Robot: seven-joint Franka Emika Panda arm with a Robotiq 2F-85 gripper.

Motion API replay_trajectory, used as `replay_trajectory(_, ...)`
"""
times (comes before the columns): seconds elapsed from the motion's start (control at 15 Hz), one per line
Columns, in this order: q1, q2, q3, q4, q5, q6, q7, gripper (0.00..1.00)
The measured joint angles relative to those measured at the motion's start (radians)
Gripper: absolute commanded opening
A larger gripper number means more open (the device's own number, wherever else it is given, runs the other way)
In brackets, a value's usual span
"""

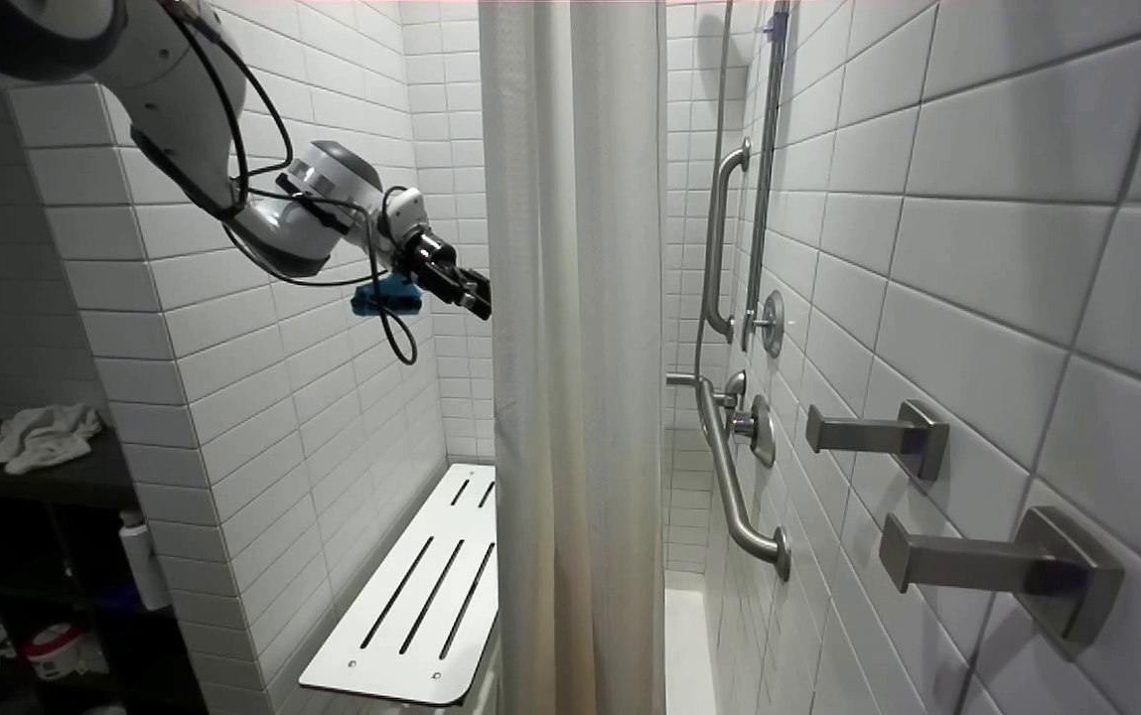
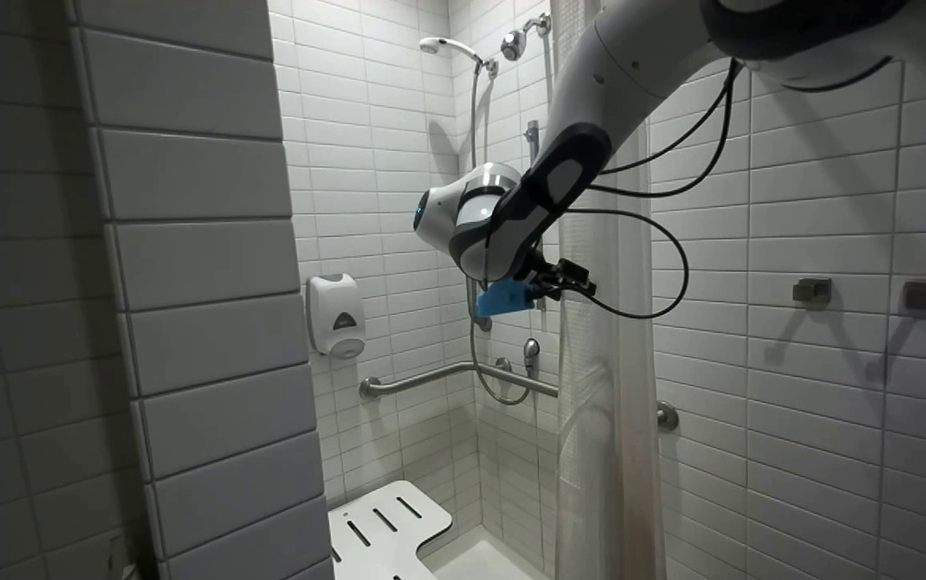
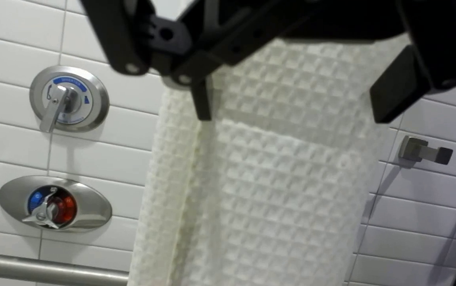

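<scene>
A: How does the gripper (image 3: pixel 292 116) stand at the shower curtain (image 3: pixel 287 206)?

B: Spread wide, clamped on nothing that I can make out. In the wrist view one finger (image 3: pixel 202 99) overlaps the curtain beside a lengthwise fold, while the other finger (image 3: pixel 396 87) overlaps its far border.

A: So what makes for good handling here?

B: My judgement: cloth this loose gives way when nudged, so a flat panel would likely slip off the pads. Better to line the fold up between them, go deep enough that both pads have fabric facing them, then squeeze slowly.

A: Where is the curtain relative to the gripper, exactly?

B: Behind the fingertips as that view looks, filling the gap. Whether either pad touches it, I can't tell. In an exterior view the gripper ends at the curtain's side edge, where the slotted seat (image 1: pixel 413 596) lies lower down; the curtain hides part of that seat.

A: Anything else near it?

B: On the tiled wall (image 3: pixel 128 161) behind: a diverter control (image 3: pixel 69 98) and a blue-and-red dial (image 3: pixel 55 206) past one edge of the curtain, a metal hook (image 3: pixel 429 153) past the opposite edge.
</scene>
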Motion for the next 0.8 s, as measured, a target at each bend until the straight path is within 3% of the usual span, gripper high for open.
replay_trajectory(0.4, -0.008, 0.005, -0.010, 0.062, -0.037, -0.002, -0.062, 1.00)
replay_trajectory(0.47, -0.014, 0.005, -0.012, 0.072, -0.037, -0.002, -0.075, 0.75)
replay_trajectory(0.6, -0.029, 0.007, -0.015, 0.088, -0.037, -0.002, -0.097, 0.68)
replay_trajectory(0.8, -0.056, 0.017, -0.023, 0.102, -0.036, 0.001, -0.121, 0.43)
